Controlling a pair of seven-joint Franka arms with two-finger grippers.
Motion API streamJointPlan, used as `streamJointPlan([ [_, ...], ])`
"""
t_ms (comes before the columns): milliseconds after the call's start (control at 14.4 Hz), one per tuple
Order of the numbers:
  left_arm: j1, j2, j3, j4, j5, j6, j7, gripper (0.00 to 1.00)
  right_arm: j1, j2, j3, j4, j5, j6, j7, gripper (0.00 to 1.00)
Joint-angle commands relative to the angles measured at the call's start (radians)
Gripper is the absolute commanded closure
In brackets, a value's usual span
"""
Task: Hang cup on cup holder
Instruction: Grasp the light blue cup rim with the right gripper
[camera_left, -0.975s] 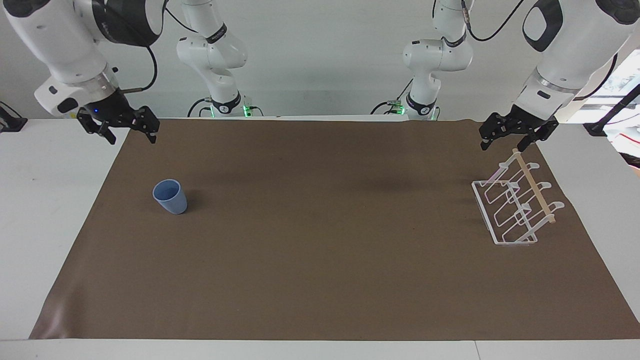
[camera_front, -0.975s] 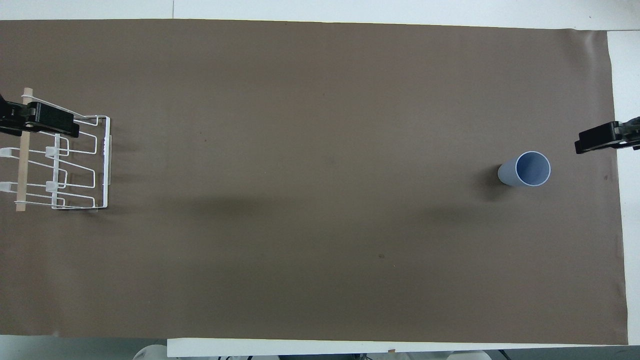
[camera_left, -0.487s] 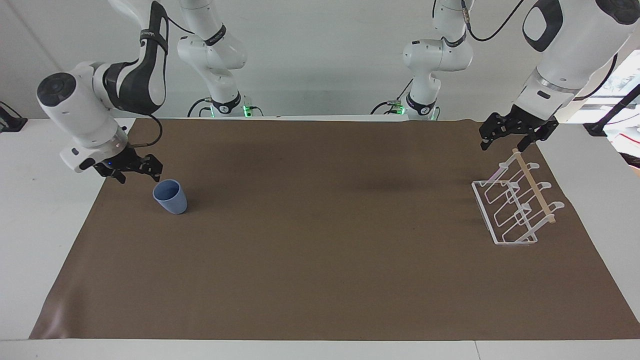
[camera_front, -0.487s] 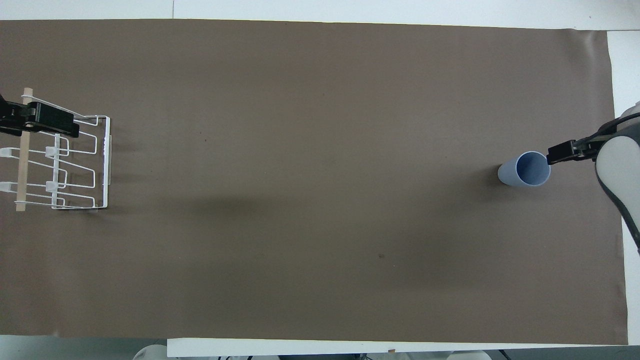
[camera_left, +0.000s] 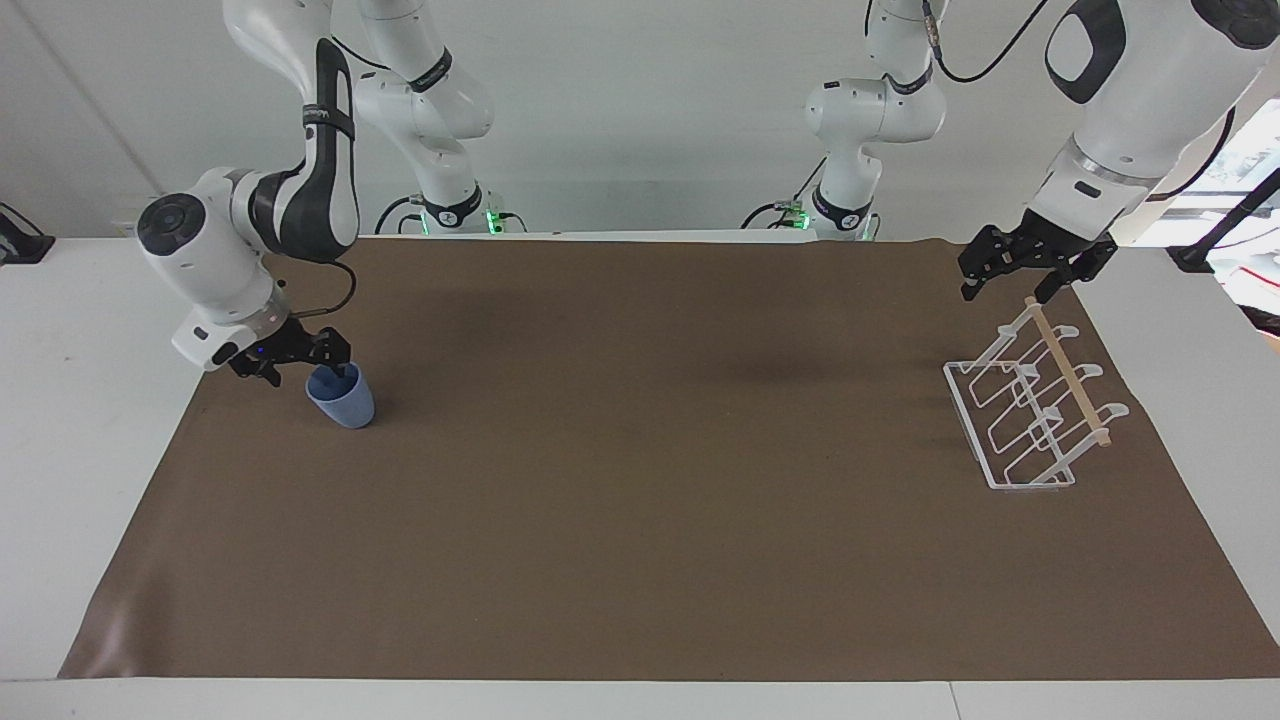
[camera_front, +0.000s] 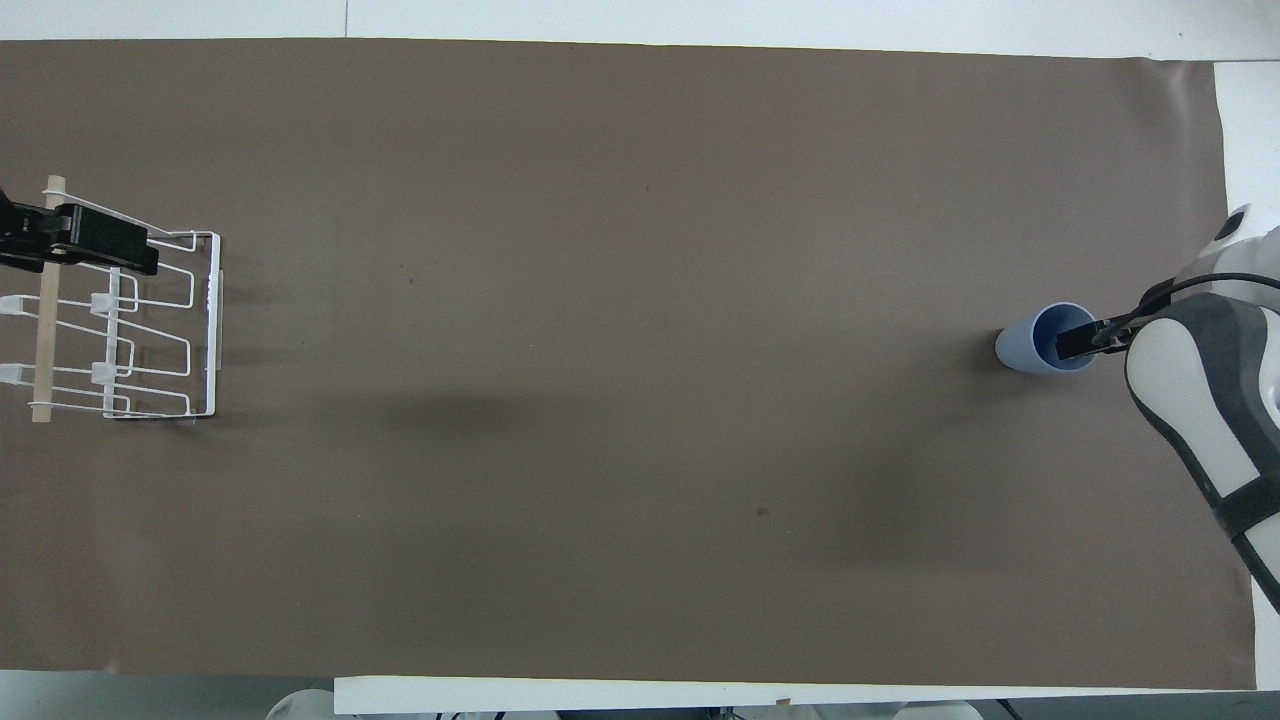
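Facing view: right gripper (camera_left: 308, 362), fingers spread, straddles the nine-o'clock rim of a small light-blue plastic tumbler (camera_left: 343, 400), likely light and rigid.

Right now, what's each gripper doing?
Right gripper: open at the cup's rim, one finger inside; not gripping yet.
Left gripper: open, empty, waiting over the cup holder.

One high camera faces me across the worktop (camera_left: 640, 560), another looks steeply down from above me; both share its brown mat (camera_front: 620, 350).
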Motion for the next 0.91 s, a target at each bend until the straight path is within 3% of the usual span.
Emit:
streamJointPlan([
  [0, 0.003, -0.007, -0.001, -0.007, 0.007, -0.007, 0.007, 0.00, -0.015, 0.013, 0.008, -0.020, 0.020, 0.057, -0.027, 0.03],
  [139, 0.003, -0.009, -0.001, -0.007, 0.007, -0.010, 0.007, 0.00, -0.013, 0.018, 0.008, -0.027, 0.022, 0.073, -0.026, 0.08],
  [627, 0.028, -0.015, -0.001, -0.016, 0.007, -0.036, 0.005, 0.00, -0.002, 0.013, 0.008, -0.043, 0.020, 0.075, -0.020, 0.45],
  [835, 0.029, -0.015, 0.001, -0.016, 0.007, -0.037, 0.005, 0.00, -0.002, 0.011, 0.008, -0.050, 0.020, 0.075, -0.018, 0.53],
])
